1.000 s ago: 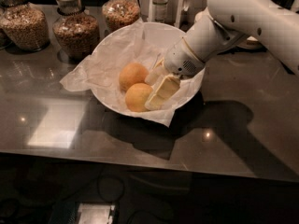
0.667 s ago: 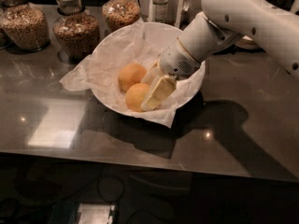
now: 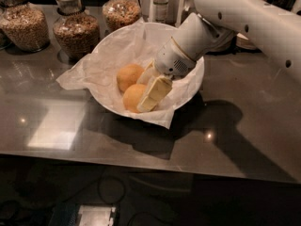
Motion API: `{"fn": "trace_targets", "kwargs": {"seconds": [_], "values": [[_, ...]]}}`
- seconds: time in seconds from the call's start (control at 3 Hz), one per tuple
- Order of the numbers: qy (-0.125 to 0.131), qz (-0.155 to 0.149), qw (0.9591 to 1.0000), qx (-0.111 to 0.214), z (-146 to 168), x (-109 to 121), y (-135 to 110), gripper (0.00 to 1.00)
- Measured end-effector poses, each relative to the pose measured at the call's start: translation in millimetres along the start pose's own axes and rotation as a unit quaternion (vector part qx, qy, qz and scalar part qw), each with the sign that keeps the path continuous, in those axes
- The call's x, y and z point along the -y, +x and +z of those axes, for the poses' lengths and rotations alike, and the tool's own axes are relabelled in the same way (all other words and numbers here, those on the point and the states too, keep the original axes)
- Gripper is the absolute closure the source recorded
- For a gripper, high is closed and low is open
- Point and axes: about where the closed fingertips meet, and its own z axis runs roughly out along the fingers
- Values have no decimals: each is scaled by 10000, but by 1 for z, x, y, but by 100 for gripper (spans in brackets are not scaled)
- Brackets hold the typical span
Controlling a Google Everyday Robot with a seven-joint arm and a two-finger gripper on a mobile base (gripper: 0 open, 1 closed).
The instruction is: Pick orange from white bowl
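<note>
Two oranges sit in the bowl [image 3: 109, 105], which stands on a dark shiny counter [image 3: 244, 126], left of middle. The bowl is lined with crumpled paper [image 3: 80, 76] that spills over the rim on the left and hangs down at the front edge.

Back orange [image 3: 129, 75] and front orange [image 3: 133, 97] touch each other, both on the left half of the bowl, resting on the paper.

The gripper [image 3: 143, 92] is down inside the bowl, coming in from the upper right on the white arm [image 3: 244, 18], tilted toward the fruit. Its fingers look spread apart: the lower finger [image 3: 155, 94] lies right against the right side of the front orange, and the upper one [image 3: 147, 72] pokes in around where the two oranges meet. So the front orange sits about between the tips, but it doesn't look pinched. Both oranges are down on the paper, neither is lifted.

Behind the bowl, along the back of the counter, are three glass jars full of something brown and grainy: left jar [image 3: 26, 25], middle jar [image 3: 76, 32], right jar [image 3: 122, 11]. Can't tell what's in them exactly. A small bottle [image 3: 161, 3] stands just right of those, near the arm. The arm throws a big shadow across the counter to the right of the bowl.
</note>
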Motion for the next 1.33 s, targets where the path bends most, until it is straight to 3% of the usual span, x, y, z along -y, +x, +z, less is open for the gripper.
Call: {"fn": "trace_targets", "kwargs": {"seconds": [0.67,1.0,1.33], "values": [[-71,53,10000,-28,0,1,-2,35],[-119,138,9998,-35,2,1,0,43],[-119,139,9998,-35,0,1,-1,34]]}}
